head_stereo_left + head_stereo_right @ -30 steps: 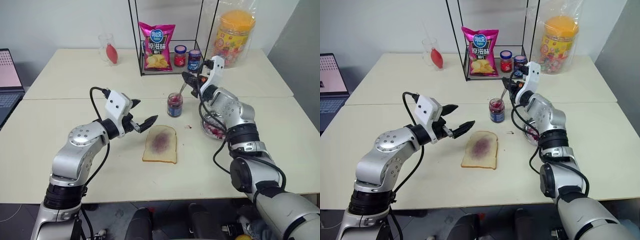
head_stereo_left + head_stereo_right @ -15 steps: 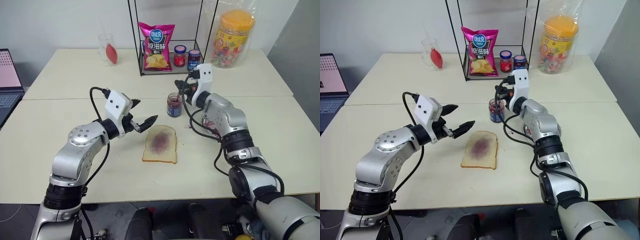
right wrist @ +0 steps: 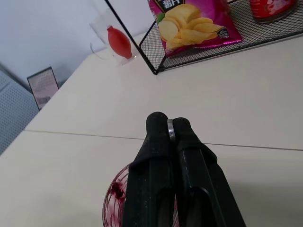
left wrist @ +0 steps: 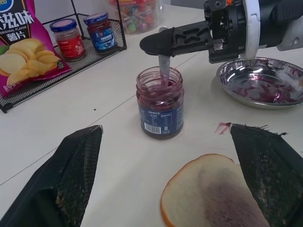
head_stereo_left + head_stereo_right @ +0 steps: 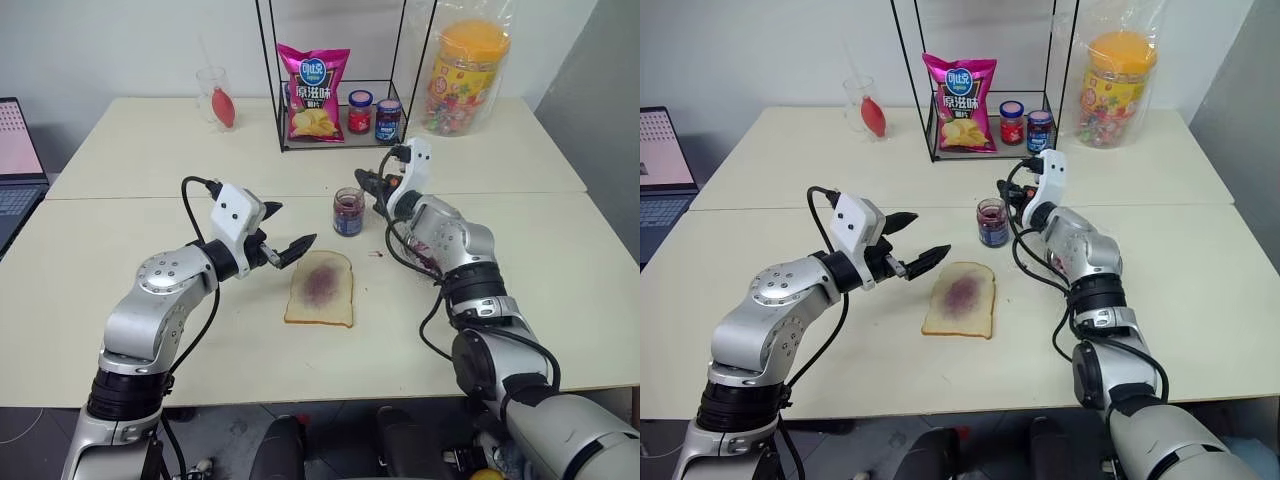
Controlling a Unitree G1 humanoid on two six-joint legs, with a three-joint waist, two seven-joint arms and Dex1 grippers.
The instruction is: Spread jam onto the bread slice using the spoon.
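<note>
upright, the spoon hangs bowl-down in the jam.

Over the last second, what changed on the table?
The right end effector, shut on the spoon, came down and lowered the spoon into the jam jar. The left end effector stayed open beside the bread slice; jar and bread did not move.

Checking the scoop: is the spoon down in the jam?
Touching. In the left wrist view the spoon, held by the right gripper, runs down through the jar's mouth into the jam.
</note>
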